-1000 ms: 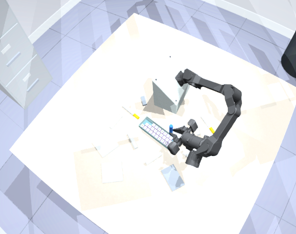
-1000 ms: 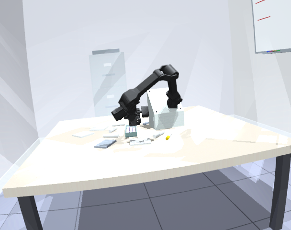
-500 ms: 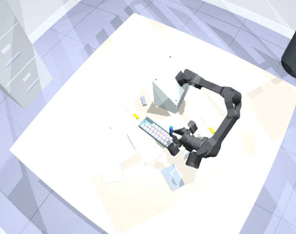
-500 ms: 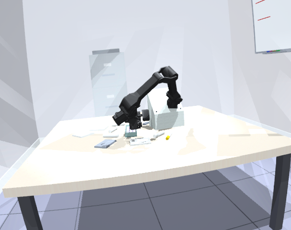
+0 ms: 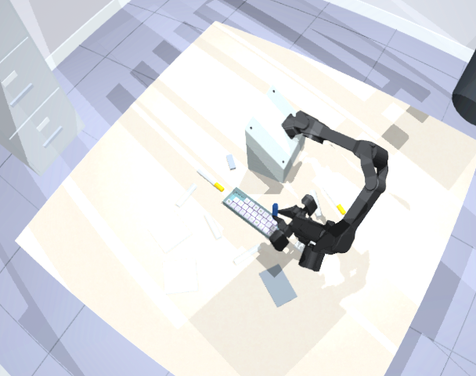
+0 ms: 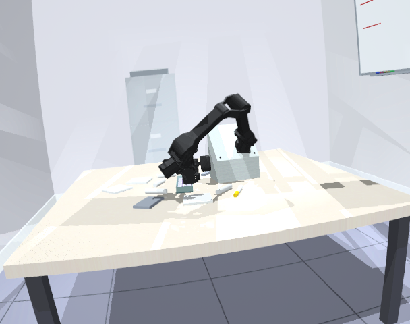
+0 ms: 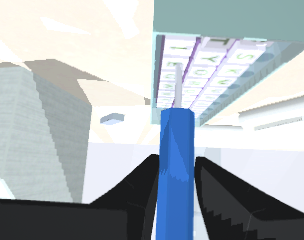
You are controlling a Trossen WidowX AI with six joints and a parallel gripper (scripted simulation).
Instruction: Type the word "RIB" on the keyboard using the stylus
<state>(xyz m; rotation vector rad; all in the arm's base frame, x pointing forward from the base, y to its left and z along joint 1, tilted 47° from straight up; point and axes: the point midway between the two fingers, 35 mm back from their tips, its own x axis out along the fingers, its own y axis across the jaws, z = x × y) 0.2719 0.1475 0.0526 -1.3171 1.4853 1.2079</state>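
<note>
The stylus has a thick blue body and a thin grey tip. My gripper is shut on the blue body, which stands upright between the black fingers. The teal-framed keyboard with white keys lies below and ahead of the fingers. In the wrist view the tip overlaps the left key row, by the key that looks like E and short of the one marked I. Whether the tip touches a key cannot be told. In the exterior view the gripper body hides the stylus.
A pale box with a sloped top stands beside the keyboard, under the arm's base. Yellow-ended pens and white sticks lie around the keyboard. A grey-blue pad and a small grey block are nearby.
</note>
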